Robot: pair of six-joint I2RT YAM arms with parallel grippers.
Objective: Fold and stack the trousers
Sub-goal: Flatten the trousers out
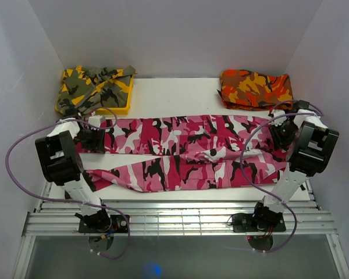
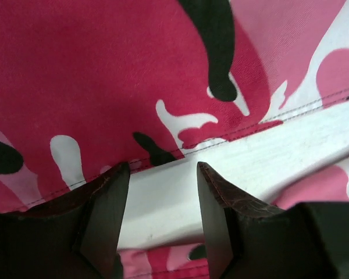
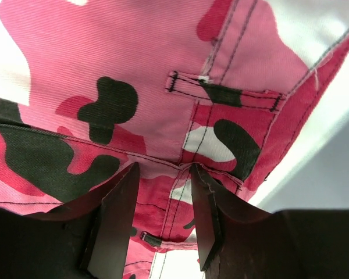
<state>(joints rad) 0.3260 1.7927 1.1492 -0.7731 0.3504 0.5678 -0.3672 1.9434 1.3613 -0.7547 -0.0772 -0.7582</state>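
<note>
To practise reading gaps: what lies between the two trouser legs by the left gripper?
Bare white table, plain in the left wrist view, under the open left gripper.

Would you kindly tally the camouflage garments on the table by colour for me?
Pink camouflage trousers: 1
Orange-red camouflage garment: 1
Yellow-olive camouflage garment: 1
Total: 3

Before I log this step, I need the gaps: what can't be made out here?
Top view: fingers of the left gripper and right gripper, hidden beneath the left arm and right arm.
Right wrist view: whether the right gripper pinches the trousers; cloth fills the gap.
Top view: most of the yellow tray, under the olive garment.
</note>
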